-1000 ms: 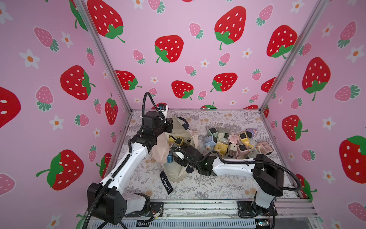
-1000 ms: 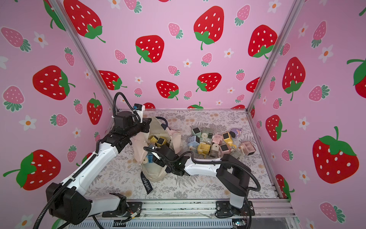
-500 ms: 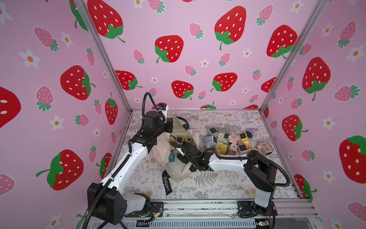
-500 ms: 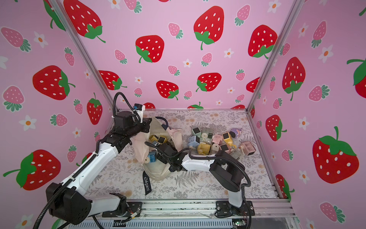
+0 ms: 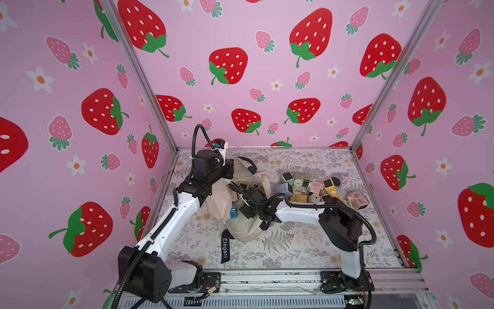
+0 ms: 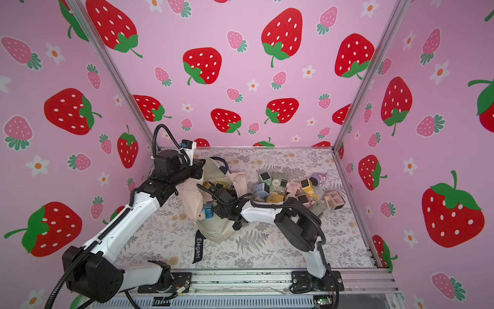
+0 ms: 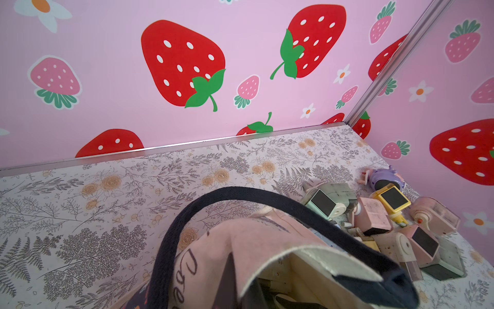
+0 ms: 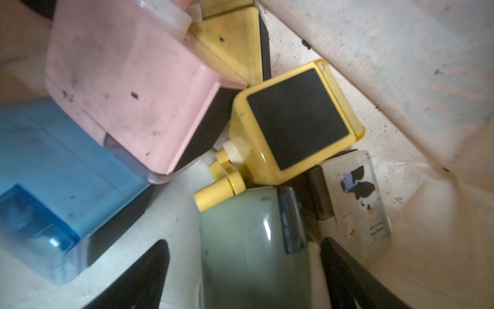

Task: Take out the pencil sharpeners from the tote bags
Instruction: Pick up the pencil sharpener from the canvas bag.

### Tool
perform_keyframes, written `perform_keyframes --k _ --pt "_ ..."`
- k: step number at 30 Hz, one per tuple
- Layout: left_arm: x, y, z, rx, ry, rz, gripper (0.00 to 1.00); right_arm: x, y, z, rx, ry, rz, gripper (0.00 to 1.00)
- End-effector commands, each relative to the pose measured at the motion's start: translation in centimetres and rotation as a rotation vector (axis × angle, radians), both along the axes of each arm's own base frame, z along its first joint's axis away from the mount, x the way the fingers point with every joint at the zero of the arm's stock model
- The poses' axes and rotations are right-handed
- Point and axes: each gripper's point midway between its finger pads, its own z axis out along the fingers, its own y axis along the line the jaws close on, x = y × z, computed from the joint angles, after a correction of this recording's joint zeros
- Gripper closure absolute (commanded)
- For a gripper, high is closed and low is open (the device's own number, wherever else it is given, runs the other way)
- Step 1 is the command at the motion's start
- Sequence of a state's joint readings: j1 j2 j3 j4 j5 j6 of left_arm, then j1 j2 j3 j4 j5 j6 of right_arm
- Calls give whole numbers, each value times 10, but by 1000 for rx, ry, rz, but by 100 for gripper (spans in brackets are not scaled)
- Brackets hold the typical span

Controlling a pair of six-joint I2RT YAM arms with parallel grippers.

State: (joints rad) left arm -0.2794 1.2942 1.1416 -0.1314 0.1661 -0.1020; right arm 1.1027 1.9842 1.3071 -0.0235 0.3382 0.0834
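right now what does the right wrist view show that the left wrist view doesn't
Only the right wrist view: the inside of the cream canvas tote bag, holding a blue plastic sharpener, a pink plastic sharpener, a yellow sharpener with a dark window, and the open right hand straddling a sage green sharpener. Only the left wrist view: the navy strap handle, the pile of pastel sharpeners on the floral table, the strawberry wall. Both: the tote's canvas.
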Motion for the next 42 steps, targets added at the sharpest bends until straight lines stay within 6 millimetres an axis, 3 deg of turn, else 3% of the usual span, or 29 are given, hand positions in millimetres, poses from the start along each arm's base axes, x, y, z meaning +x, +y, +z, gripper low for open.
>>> perform_keyframes --k 1,18,22,32,42 --pt "6 -9 44 -38 -122 -34 100 1 -6 -18 -47 72 -30 10" --pt "6 -10 43 -42 -117 -40 100 5 0 -42 -46 162 -33 10" --pt "7 -10 43 -42 -117 -39 100 4 5 -49 -43 187 -11 17" --pt "7 -10 43 -40 -116 -39 100 1 5 -26 24 144 22 34" --pt "7 -10 42 -39 -114 -39 100 -9 4 7 150 107 63 37"
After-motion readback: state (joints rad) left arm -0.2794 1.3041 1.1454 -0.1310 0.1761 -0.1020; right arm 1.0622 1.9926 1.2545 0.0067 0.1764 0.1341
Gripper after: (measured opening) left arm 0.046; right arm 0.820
